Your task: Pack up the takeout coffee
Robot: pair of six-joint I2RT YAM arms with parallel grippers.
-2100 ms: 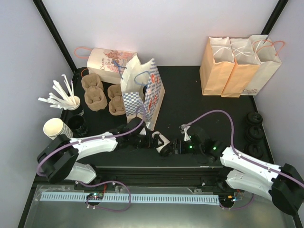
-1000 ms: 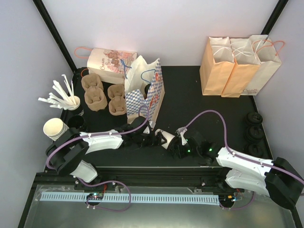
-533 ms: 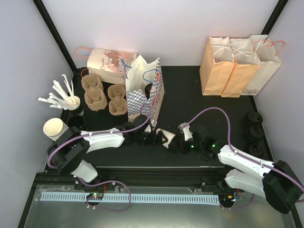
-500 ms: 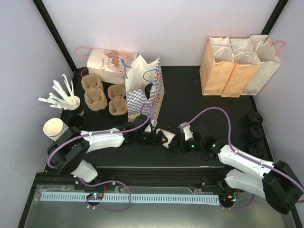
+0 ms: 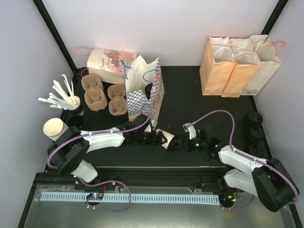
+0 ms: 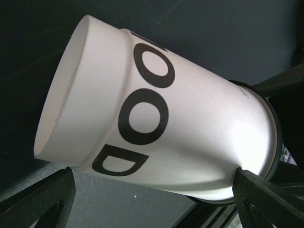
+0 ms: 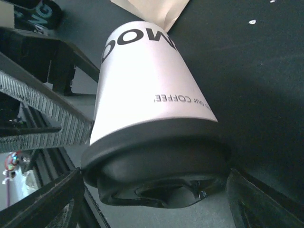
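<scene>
meanwhile the coffee cup (image 5: pixel 166 140) lay tipped on its side between the two hands near the front middle of the black tabletop (image 5: pixel 190 102), just in front of the blue-checked bag (image 5: pixel 145 92). the left hand (image 5: pixel 153 138) met it from the left at its base end, and the right hand (image 5: pixel 183 144) from the right at its lid end. in the left wrist view the cup (image 6: pixel 156 118) filled the frame, its white base toward the upper left and big black letters down its side; the left hand's fingers (image 6: pixel 38 202) showed only as dark tips at the bottom corners, spread less wide than the cup was long, and i could not tell whether they pressed on it. in the right wrist view the cup (image 7: pixel 152 109) pointed its black lid (image 7: pixel 161 166) at the camera, and the right hand's fingers (image 7: pixel 42 202) stood apart at the lower corners, either side of the lid, open, with no contact that could be made out. brown pulp carriers (image 5: pixel 102 94) sat at the back left, and three paper bags (image 5: pixel 237 59) at the back right.
</scene>
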